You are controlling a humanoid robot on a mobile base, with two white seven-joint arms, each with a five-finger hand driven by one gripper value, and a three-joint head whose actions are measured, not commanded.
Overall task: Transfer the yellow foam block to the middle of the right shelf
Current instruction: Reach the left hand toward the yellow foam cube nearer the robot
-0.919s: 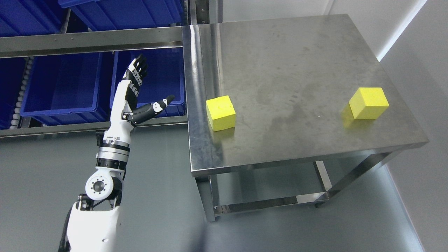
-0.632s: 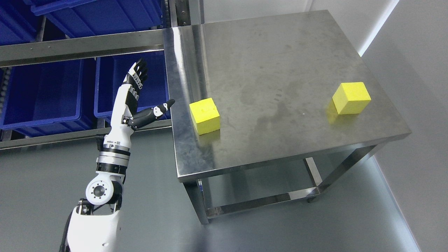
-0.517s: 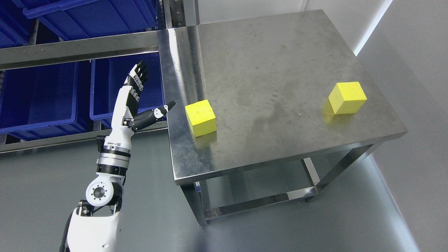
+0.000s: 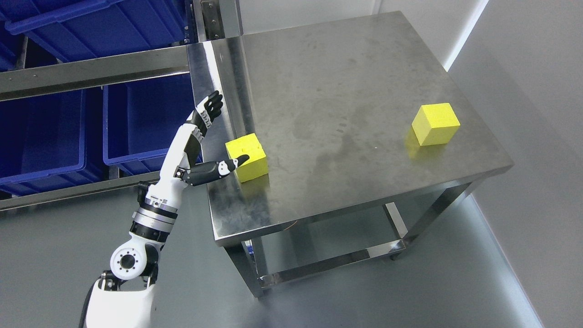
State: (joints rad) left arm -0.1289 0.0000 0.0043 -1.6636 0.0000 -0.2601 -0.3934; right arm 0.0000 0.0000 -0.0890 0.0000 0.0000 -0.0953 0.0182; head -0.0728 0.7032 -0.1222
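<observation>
Evidently the yellow foam block (image 4: 246,157) rested untouched near the left edge of the bench (image 4: 346,91), so pickup, carry and placement on the shelf all remained. It appeared nearly cubic, without a clear long axis, its faces turned slightly askew to that edge. Left of the block, the left robot hand (image 4: 200,139) was spread and empty, thumb tip overlapping the block's near face; contact could not be told. A second yellow block (image 4: 435,124) lay well to its right.
</observation>
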